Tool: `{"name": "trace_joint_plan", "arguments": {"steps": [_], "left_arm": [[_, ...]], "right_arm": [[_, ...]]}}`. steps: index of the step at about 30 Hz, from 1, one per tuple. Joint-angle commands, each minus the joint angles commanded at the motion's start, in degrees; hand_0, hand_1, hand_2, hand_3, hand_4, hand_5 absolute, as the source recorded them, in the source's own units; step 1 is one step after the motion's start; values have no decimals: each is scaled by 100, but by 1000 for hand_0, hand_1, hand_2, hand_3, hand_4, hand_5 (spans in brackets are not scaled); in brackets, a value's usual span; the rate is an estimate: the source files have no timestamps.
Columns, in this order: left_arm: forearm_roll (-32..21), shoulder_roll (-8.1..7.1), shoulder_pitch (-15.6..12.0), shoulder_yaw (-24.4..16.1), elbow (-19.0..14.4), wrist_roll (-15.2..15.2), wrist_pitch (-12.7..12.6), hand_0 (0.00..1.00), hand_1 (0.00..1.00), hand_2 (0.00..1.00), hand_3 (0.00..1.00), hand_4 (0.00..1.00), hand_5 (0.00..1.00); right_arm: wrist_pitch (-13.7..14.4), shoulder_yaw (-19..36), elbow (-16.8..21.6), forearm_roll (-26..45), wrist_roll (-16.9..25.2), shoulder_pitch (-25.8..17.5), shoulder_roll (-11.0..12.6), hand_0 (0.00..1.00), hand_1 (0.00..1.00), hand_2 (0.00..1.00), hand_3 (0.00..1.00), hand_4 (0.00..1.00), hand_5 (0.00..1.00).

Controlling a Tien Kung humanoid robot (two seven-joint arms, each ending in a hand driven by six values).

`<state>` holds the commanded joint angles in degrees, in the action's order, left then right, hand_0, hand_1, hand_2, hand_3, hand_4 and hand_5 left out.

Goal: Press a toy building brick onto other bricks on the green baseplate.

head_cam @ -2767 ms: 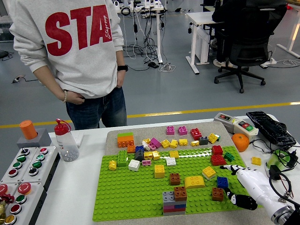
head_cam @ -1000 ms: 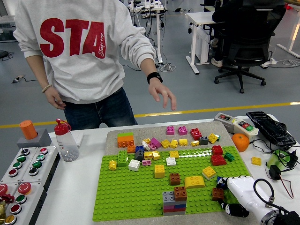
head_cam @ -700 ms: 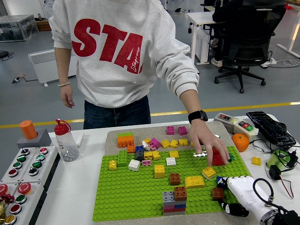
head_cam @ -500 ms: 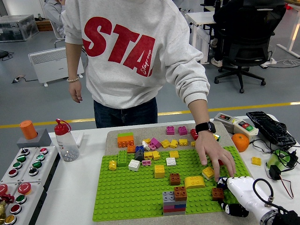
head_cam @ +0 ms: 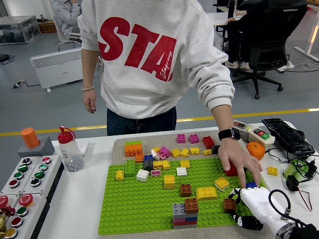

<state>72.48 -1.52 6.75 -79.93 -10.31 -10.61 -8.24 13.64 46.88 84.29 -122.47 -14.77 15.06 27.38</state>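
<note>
The green baseplate (head_cam: pixel 134 209) carries several loose bricks and a stack of grey, blue and brown bricks (head_cam: pixel 185 215) at its front. My right hand (head_cam: pixel 241 206), white with black fingertips, lies at the plate's front right corner beside a brown brick (head_cam: pixel 230 204), fingers closing around it. A person's hand (head_cam: pixel 241 164) reaches down over the plate's right side. Its fingertips touch a small blue brick (head_cam: pixel 251 184) just above my hand and cover part of a red brick (head_cam: pixel 231 171). My left hand is out of view.
More bricks lie on a tan mat (head_cam: pixel 164 142) behind the plate. An orange (head_cam: pixel 255 150), a switch box (head_cam: pixel 249 130) and cables (head_cam: pixel 299 174) sit at the right. A bottle (head_cam: pixel 70 149) and a button panel (head_cam: pixel 22 184) stand at the left.
The person has stepped to the right and reached over the plate; their hand has slid from the red brick down to the blue brick at my right hand. My hand has barely moved.
</note>
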Motion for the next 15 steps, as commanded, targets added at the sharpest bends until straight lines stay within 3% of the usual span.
{"name": "trace_joint_plan", "arguments": {"steps": [9, 10, 15], "left_arm": [[25, 5, -11, -16, 0, -4, -3, 658, 682, 704, 576, 299, 998], [31, 6, -14, -20, 0, -6, -3, 658, 683, 705, 576, 300, 998], [62, 6, -26, -35, 0, -11, -2, 658, 683, 705, 576, 300, 998]], "right_arm": [[56, 208, 312, 11, -3, -98, 63, 530, 494, 513, 526, 560, 243], [66, 245, 361, 10, -5, -114, 72, 614, 548, 575, 528, 564, 235], [141, 376, 535, -11, 17, -173, 112, 614, 548, 575, 528, 564, 235]]}}
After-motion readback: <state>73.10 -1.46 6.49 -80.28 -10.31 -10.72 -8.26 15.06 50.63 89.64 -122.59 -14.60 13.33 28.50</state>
